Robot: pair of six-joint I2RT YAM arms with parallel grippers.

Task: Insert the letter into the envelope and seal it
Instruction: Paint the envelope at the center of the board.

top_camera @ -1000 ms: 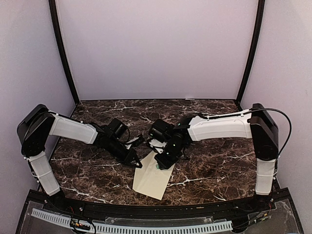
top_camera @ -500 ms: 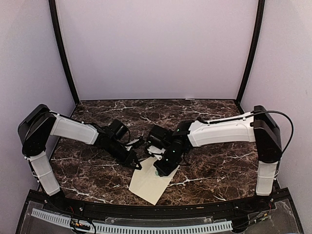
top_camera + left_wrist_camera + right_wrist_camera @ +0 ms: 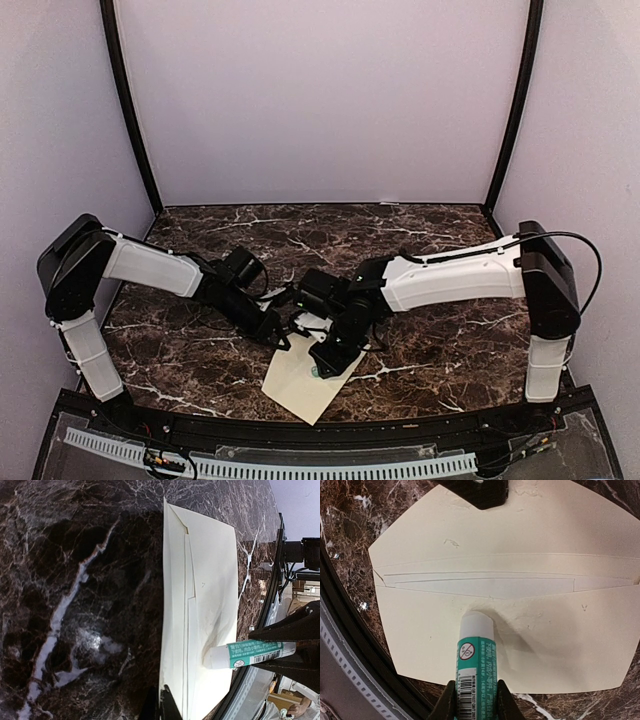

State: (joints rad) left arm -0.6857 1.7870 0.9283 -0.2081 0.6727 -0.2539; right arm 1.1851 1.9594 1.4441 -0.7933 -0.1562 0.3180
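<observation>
Envelope (image 3: 295, 385) lies flat on the counter (image 3: 430, 330), about mid-width, close to the near edge, one corner pointing at that edge. Flap lies open on its far-left side. Left tool (image 3: 282, 340) comes in from the counter's left edge, tip set on the flap's outer edge. Right tool (image 3: 476, 702) comes in from the right edge, over the envelope, with a glue stick (image 3: 476, 660) between its fingers. Stick tip rests on the envelope body, just beside the mouth.
</observation>
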